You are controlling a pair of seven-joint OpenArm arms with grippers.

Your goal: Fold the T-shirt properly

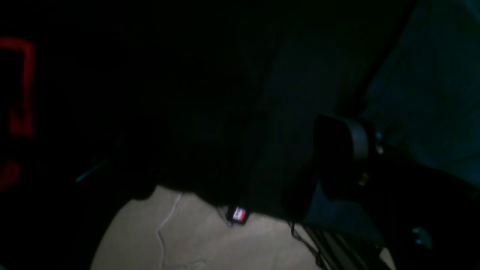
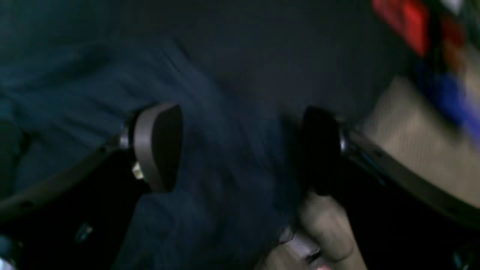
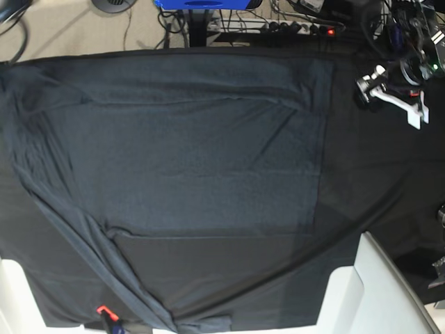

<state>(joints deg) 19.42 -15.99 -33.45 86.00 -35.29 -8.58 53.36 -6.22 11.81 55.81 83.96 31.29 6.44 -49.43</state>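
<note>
Across the black-covered table (image 3: 389, 181), the T-shirt (image 3: 188, 167) lies spread flat (creased toward its near-left corner). Right gripper (image 2: 240, 150) hangs over the fabric with jaws wide, holding nothing. Left gripper (image 1: 333, 157) is open and empty.

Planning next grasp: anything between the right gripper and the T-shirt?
Nothing visible. In the right wrist view the right gripper is open, with T-shirt fabric showing directly in the gap between its fingers. The base view shows nothing lying on the spread shirt. Contact can't be judged; the wrist image is blurred.
</note>
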